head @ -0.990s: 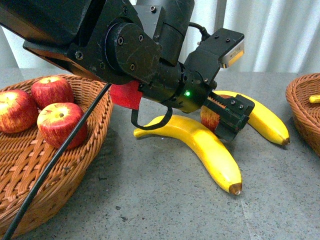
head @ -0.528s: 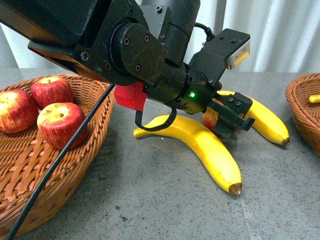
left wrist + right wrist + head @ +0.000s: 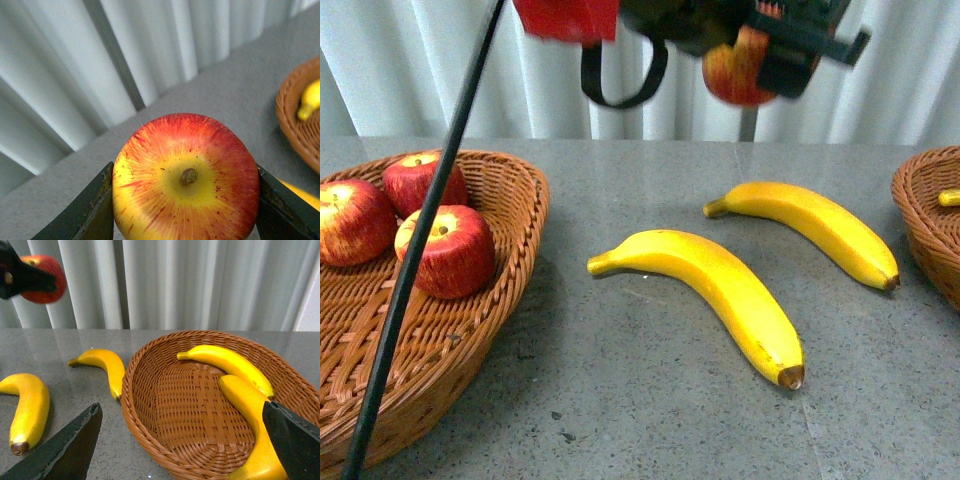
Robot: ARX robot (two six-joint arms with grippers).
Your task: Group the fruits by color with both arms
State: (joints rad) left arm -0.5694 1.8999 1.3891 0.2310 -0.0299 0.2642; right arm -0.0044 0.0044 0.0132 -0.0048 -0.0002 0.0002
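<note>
Our left gripper (image 3: pixel 184 192) squeezes a shiny red and yellow apple (image 3: pixel 732 72) high above the grey table (image 3: pixel 620 400). The apple's stem dimple faces the wrist camera. The near banana (image 3: pixel 720 285) and the far banana (image 3: pixel 810 225) lie mid-table, smooth and curved, with their brown tips toward the right edge. By the left edge, three apples (image 3: pixel 445 250) sit in the woven left basket (image 3: pixel 510 250). Our right gripper (image 3: pixel 180 412) is wide open, holding nothing, facing the right basket (image 3: pixel 150 390), which has two bananas (image 3: pixel 230 362) in it.

Front camera looks low across the table (image 3: pixel 650 400); all views share the apple (image 3: pixel 185 175), left wrist closest
</note>
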